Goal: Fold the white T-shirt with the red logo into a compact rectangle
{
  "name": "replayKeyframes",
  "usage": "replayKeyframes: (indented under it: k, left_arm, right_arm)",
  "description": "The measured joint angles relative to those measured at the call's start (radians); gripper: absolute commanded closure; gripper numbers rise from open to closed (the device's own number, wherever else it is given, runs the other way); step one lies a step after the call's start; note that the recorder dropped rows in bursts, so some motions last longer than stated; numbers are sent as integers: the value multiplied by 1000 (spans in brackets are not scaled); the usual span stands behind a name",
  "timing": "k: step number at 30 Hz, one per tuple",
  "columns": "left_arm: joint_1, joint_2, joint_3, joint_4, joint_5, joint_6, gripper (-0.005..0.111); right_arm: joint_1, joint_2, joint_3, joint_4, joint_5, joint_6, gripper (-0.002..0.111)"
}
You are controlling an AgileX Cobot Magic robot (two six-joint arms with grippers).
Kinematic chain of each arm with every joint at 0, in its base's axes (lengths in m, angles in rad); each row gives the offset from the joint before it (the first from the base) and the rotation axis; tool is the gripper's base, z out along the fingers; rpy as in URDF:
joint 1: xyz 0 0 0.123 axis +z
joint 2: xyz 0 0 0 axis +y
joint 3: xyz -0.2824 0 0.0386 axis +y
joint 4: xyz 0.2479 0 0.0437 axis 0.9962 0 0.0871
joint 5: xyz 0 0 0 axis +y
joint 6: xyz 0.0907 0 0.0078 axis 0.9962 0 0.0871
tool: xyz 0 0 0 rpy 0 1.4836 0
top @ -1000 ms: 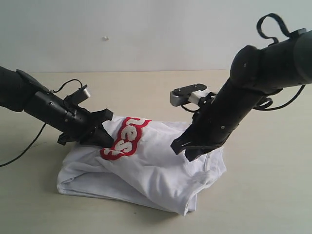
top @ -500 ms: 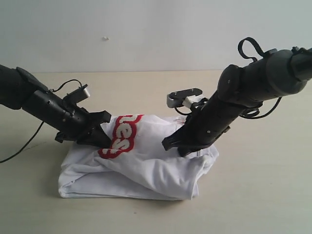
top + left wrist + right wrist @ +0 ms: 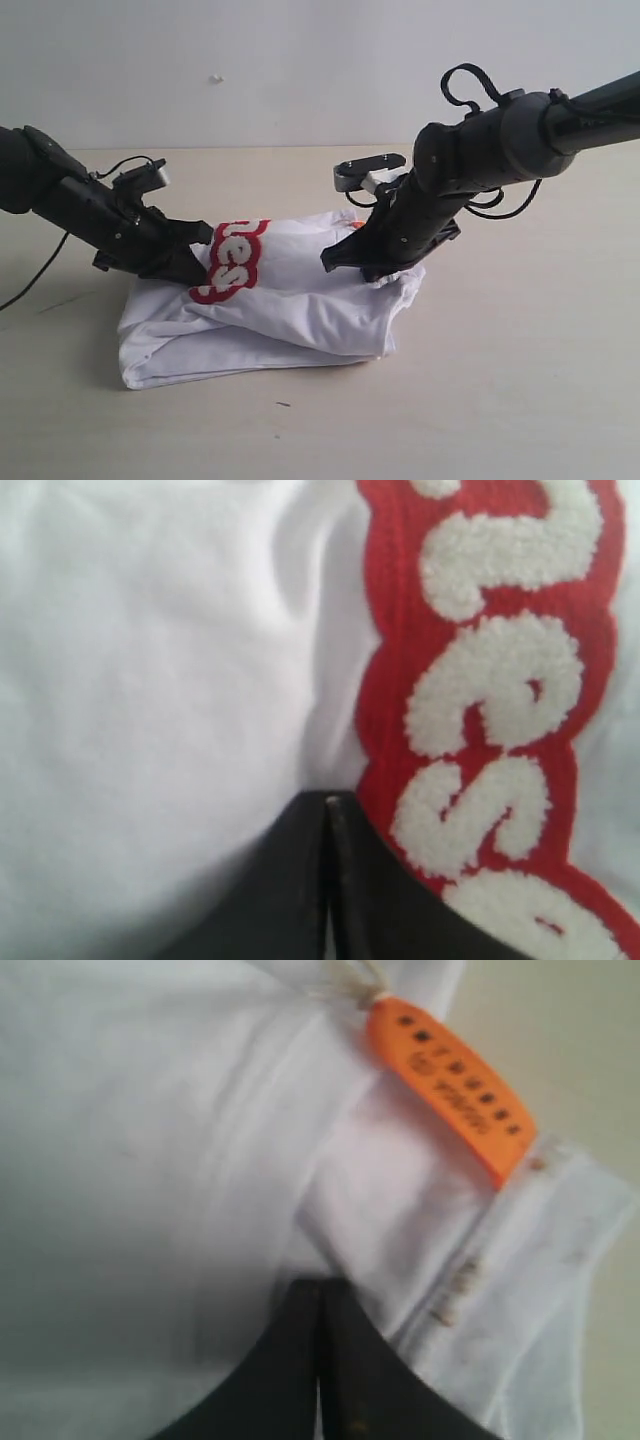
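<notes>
On the table [image 3: 520,400], holds the half-folded white T-shirt [image 3: 300,310], left gripper [image 3: 327,815] pinched shut on cloth beside the red logo [image 3: 230,262], right gripper [image 3: 318,1295] likewise near the orange tag [image 3: 450,1085], seemingly for folding over.

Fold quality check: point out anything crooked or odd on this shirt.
The white T-shirt is a lumpy bundle, not a rectangle; its red logo runs slanted, only partly showing, and the orange neck tag sticks out.

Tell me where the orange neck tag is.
The orange tag shows in the right wrist view, at the white T-shirt's neck seam, close beyond the right gripper's shut jaws.
</notes>
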State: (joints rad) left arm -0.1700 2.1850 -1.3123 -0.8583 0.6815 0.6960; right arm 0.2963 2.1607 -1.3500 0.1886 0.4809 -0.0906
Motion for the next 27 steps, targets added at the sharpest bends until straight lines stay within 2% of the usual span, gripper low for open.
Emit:
replayKeyframes:
  k: [7,9,11,15,17,27]
  left_arm:
    - [30,12,-52,55,-9,2,104]
    - [30,16,-60,62,-9,4,100]
    - [30,16,-62,64,-7,11,87]
    - [30,16,-66,52,26,40,43]
    - [30,11,-69,45,54,51,34]
    - [50,-65,-64,40,144,81,36]
  right_arm:
    - [4,5,-10,-91,-10,91,108]
    - [4,6,-12,-95,-6,96,108]
    - [4,6,-12,-102,-2,98,108]
    - [4,6,-12,-109,2,101,108]
    - [4,6,-16,-113,6,101,108]
    - [4,-35,-16,-131,42,103,108]
